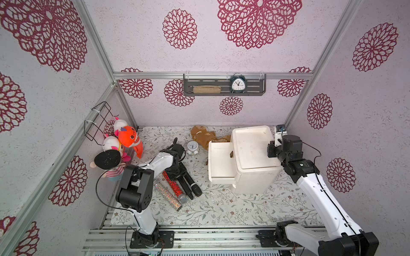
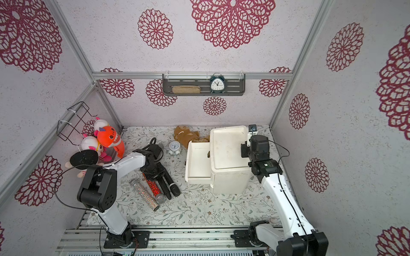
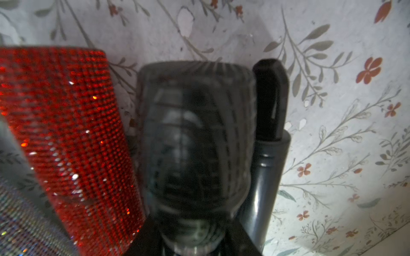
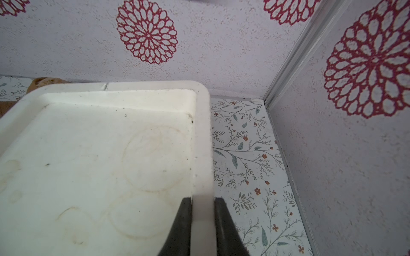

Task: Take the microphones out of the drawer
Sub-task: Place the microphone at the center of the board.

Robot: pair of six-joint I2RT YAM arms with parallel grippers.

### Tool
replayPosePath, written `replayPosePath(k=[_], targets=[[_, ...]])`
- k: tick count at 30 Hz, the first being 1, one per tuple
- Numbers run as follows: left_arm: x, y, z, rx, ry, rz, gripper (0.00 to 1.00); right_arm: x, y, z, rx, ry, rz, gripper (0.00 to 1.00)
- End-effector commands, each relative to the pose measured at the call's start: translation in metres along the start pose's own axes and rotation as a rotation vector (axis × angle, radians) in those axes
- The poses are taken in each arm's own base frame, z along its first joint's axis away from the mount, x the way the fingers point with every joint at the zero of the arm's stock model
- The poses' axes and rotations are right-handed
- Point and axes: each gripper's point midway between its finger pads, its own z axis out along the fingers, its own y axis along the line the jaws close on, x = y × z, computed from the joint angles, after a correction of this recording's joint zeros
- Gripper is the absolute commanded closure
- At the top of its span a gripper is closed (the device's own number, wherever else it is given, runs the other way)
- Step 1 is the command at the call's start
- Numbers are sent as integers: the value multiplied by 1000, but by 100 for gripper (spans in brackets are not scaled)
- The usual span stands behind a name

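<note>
The black microphone [image 1: 194, 188] is a plain matte handheld with a straight dark handle and a rounded black mesh head [image 3: 195, 137], blurred in the left wrist view. It is outside the drawer [image 1: 218, 164], lying on the floral mat [image 1: 221, 206] to the left of the white cabinet [image 1: 253, 150]. It lies just beside a red-sequinned microphone [image 1: 172, 184] with a silver mesh head, and a silver glitter tube [image 1: 167, 196] lies on the far side of that one. The left gripper [image 1: 177, 174] is down over the black microphone's handle. Its fingers [image 3: 246, 240] flank the neck on both sides, part-way apart and closed onto it. The right gripper [image 4: 203, 199] is clamped tight on the raised rim of the cabinet's top, one finger inside the rim and one outside. No brand or label can be read on the microphones, and the clock numerals are too small to read. The drawer stands pulled out to the cabinet's left, its white floor in plain sight. A grey wall shelf [image 1: 224, 94] carries a teal alarm clock [image 1: 237, 84] and a tan oblong pouch [image 1: 206, 89]. Plush toys [image 1: 127, 137] bunch just beside a black wire basket [image 1: 95, 110] on the left wall. On the mat a small white alarm clock [image 1: 192, 147] stands near a brown plush [image 1: 203, 134].
</note>
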Motion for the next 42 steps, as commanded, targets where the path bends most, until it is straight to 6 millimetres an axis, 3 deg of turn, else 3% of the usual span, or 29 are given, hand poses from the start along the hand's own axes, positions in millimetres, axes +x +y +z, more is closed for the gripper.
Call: replayPosePath(k=[1, 10, 18, 22, 27, 32, 42], targets=[[-11, -9, 0, 25, -19, -22, 93, -14, 3, -6, -2, -68, -20, 100], [-12, -8, 1, 24, -18, -33, 78, -15, 4, -4, -9, -67, -23, 100], [-13, -6, -1, 20, -23, -35, 72, -14, 4, -5, -10, -65, -24, 100], [-13, -6, -2, 22, -22, -33, 62, -13, 4, -5, -10, -64, -25, 100], [-14, -4, -5, 25, -31, -38, 62, -12, 5, -4, -11, -62, -23, 100], [-14, -4, -6, 28, -35, -34, 49, -13, 5, -4, -15, -64, -20, 100], [-17, -4, -19, 41, -64, -40, 49, -13, 7, -4, -21, -62, -18, 100]])
